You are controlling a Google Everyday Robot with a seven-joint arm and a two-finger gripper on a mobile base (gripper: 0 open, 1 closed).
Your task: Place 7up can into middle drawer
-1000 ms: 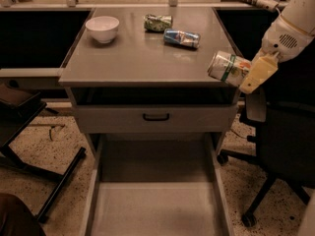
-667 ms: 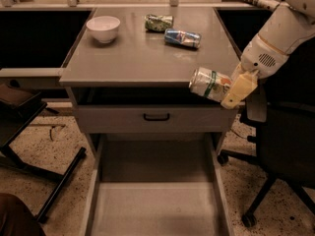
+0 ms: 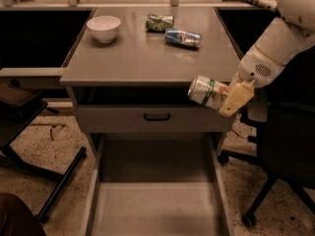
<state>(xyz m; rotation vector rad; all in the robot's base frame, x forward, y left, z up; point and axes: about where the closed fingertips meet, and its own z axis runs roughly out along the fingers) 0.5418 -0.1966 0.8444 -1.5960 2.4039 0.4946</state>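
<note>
The 7up can [image 3: 206, 91], whitish-silver with a green band, lies on its side in my gripper [image 3: 227, 96], which is shut on it. The gripper holds it in the air in front of the cabinet's right front edge, about level with the cabinet top, above the closed top drawer front [image 3: 156, 118]. The middle drawer [image 3: 155, 208] is pulled out below, a wide grey tray with low side walls; I see nothing on its floor. The can is above the drawer's right rear part.
On the cabinet top [image 3: 138, 58] stand a white bowl [image 3: 104, 28], a dark green can [image 3: 159, 22] and a blue-and-red can [image 3: 183, 37], both on their sides. A black office chair [image 3: 280, 146] is at the right; a dark stand [image 3: 29, 132] is at the left.
My gripper has carried the can leftward and downward, from beside the cabinet's right edge to in front of the cabinet top, above the open drawer.
</note>
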